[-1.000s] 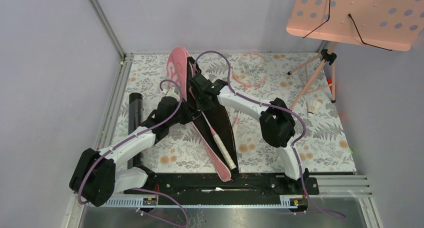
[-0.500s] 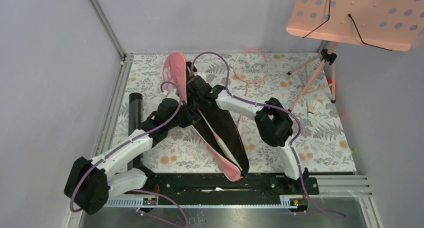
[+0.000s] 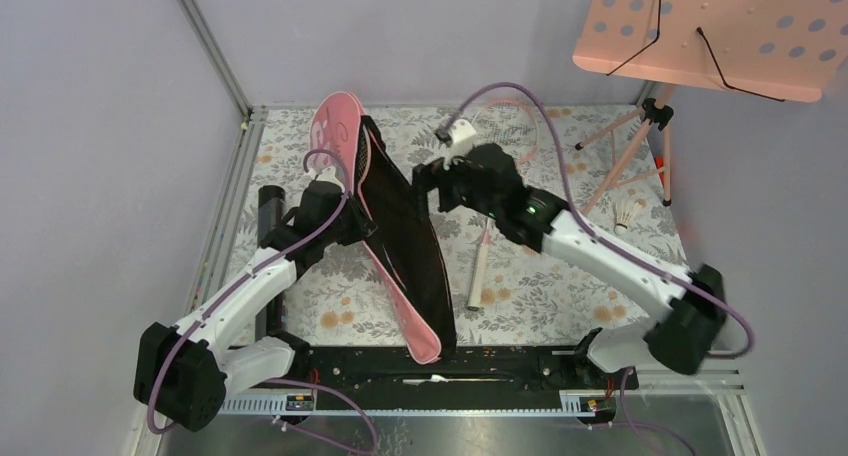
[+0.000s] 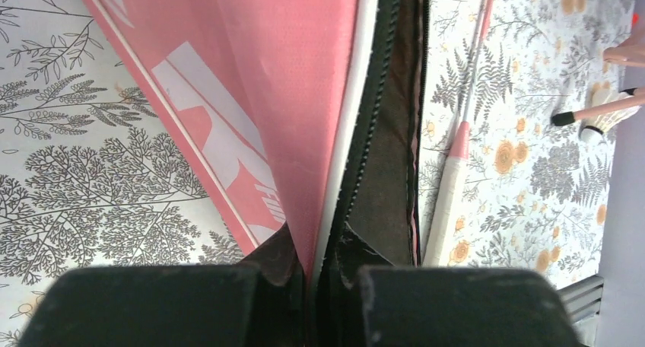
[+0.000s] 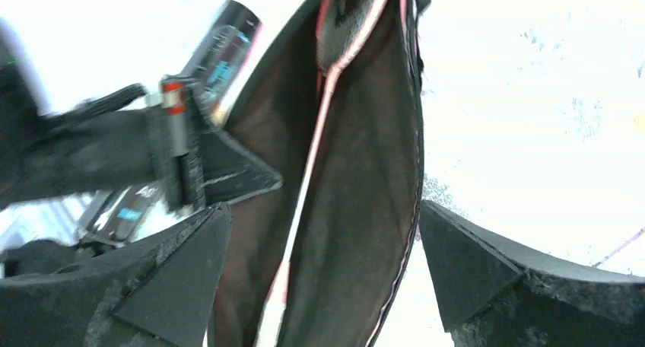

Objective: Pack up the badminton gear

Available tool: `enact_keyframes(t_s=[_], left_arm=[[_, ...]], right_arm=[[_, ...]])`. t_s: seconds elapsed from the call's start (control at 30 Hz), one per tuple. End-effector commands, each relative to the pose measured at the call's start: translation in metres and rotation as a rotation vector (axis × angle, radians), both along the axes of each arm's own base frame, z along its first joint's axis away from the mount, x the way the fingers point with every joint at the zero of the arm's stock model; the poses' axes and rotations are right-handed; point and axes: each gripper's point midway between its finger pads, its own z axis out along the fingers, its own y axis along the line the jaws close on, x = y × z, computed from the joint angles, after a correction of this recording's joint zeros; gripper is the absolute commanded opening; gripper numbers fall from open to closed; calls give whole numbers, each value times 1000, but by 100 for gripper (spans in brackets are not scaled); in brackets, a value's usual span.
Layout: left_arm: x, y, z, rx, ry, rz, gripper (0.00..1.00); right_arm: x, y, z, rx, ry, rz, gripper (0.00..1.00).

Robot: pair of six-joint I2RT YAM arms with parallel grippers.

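Note:
The long pink racket bag stands on edge, its black lining facing right. My left gripper is shut on the bag's upper pink flap. One pink-framed racket lies inside the bag. My right gripper hangs open just right of the bag's mouth, nothing between its fingers. A second racket lies on the table beside the bag, its head partly hidden under the right arm. A white shuttlecock lies at the right. The black tube lies at the left.
The pink perforated music stand overhangs the back right corner; its tripod legs stand close to the shuttlecock. Grey walls close in the left, back and right sides of the floral table.
My right gripper has opened and drawn back to the right, out of the bag, leaving the racket inside. The left arm has swung the bag slightly left and more upright.

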Motion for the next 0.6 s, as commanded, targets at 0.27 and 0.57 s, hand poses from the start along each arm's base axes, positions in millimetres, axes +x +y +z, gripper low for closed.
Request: enact_keyframes(t_s=[0.27,0.57], left_arm=[[23,-10,42,15,-200,-128,0],[2,-11,33,46,-238,-239,0]], right_arm=[[-13,-110,-66,41,35,-365,100],[28,-147,-155,-107,396,-666,95]])
